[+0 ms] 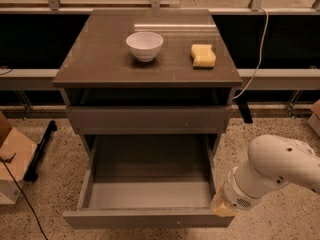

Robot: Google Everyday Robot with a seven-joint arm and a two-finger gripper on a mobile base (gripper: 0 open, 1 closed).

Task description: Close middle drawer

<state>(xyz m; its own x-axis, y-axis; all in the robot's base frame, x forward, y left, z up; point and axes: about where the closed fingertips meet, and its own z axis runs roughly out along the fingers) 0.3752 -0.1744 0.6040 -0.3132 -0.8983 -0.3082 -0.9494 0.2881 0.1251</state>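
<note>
Middle drawer (pixel 150 194) is pulled fully out, low in view. Gripper (pixel 223 207) sits against its right front corner; spread or closed, cannot tell. Risk: a push this far off-centre likely skews and jams the drawer, or slips past the corner.

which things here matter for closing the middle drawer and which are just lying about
Job: open grey-brown middle drawer; robot's end effector at its right front corner.
Lying about: white round bowl and yellow sponge on the cabinet top; brown cardboard box at left.
</note>
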